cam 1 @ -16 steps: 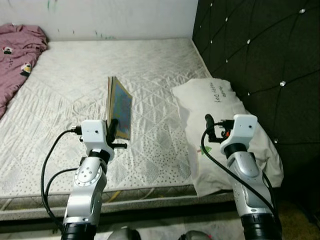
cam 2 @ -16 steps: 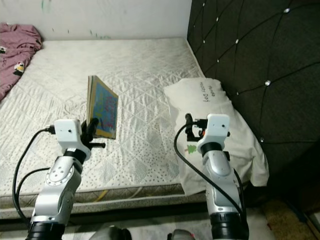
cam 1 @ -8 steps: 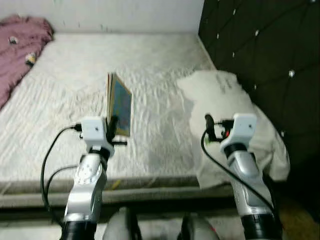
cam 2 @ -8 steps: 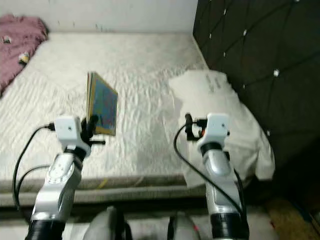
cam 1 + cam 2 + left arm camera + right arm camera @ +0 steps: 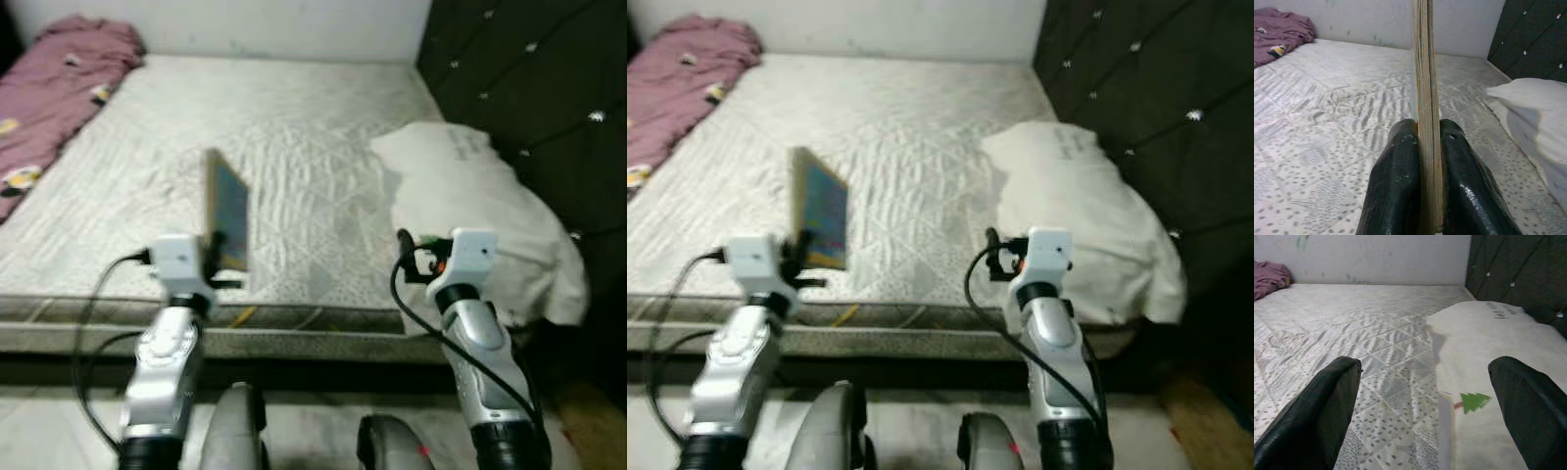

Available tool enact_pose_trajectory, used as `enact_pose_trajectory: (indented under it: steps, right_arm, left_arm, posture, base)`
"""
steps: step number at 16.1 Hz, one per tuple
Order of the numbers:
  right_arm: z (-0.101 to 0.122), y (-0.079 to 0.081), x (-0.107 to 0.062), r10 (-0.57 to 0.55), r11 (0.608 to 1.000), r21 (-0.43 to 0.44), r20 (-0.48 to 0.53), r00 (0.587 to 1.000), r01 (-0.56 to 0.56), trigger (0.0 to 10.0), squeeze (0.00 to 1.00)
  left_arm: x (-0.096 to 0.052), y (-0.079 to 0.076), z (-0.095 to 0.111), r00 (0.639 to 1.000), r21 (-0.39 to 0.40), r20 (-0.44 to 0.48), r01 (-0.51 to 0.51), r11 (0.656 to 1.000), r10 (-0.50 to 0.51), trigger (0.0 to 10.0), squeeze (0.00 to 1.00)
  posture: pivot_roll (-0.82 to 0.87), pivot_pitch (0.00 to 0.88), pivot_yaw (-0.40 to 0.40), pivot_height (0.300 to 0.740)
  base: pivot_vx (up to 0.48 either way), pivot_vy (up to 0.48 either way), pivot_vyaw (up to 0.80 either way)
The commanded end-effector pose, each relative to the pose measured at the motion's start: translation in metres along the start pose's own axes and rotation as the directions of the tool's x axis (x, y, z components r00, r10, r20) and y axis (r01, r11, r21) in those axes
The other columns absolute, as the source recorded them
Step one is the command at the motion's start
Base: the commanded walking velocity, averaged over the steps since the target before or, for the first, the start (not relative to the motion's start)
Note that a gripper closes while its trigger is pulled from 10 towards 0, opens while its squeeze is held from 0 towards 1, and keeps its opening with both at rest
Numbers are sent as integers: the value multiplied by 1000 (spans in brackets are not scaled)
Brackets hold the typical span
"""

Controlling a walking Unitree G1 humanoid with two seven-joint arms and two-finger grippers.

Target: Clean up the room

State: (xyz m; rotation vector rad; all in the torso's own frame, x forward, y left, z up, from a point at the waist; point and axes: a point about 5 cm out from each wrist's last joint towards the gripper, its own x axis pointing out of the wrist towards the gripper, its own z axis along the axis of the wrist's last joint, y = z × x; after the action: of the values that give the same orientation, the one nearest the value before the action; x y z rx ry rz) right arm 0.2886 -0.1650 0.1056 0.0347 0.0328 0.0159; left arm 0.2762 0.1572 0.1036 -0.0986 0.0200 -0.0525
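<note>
Bed edge: the near edge of the mattress (image 5: 323,318) runs across my view just ahead of both arms; bare floor shows below it at 6 o'clock.
Open room: the quilted top is bare from the middle out to 12 o'clock, as far as the pale wall.
Limits: the dark tufted headboard (image 5: 529,88) closes off the side at 2 to 3 o'clock. A white pillow (image 5: 480,211) lies against it. A purple blanket (image 5: 59,88) is bunched at 10 to 11 o'clock.
Book: the book (image 5: 227,220) stands upright on edge, long axis vertical, above the near part of the mattress at about 12 o'clock from my left wrist. Its coloured cover faces 3 o'clock. In the left wrist view its page edge (image 5: 1425,98) rises straight up, thin side toward the camera.
Left gripper: my left gripper (image 5: 1423,171) is clamped on the lower end of the book, one black finger (image 5: 1396,186) pressed to each face. The book rises clear above the fingertips.
Right gripper: my right gripper (image 5: 1425,401) hangs over the mattress edge beside the pillow with fingers spread wide, holding nothing. The pillow's small green tree print (image 5: 1472,401) lies between them.
Blur: both eye views are soft; the cover picture cannot be made out.
</note>
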Motion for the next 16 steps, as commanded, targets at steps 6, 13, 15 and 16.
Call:
enact_pose_trajectory:
  steps: [6,13,15,16]
  right_arm:
    - [8,-2,3,-2,1000,-5,15,1000,2,10000,0]
    - [9,-3,3,1,1000,-16,16,1000,-1,10000,0]
    - [9,-3,2,2,1000,-17,14,1000,-2,10000,0]
    - [9,-3,2,2,1000,-18,14,1000,-2,10000,0]
  left_arm:
    - [6,-8,16,996,-32,75,41,999,-39,10000,0]
    - [6,-11,16,997,-45,71,45,998,-41,10000,0]
    - [6,-11,14,997,-47,65,46,998,-43,10000,0]
    - [6,-11,14,997,-47,63,47,998,-44,10000,0]
  posture:
    - [-116,42,-7,655]
    - [-119,50,-14,655]
    - [-120,48,-14,655]
    - [-121,47,-13,655]
  base:
    - [291,0,0]
    - [371,0,0]
    - [345,0,0]
    - [330,0,0]
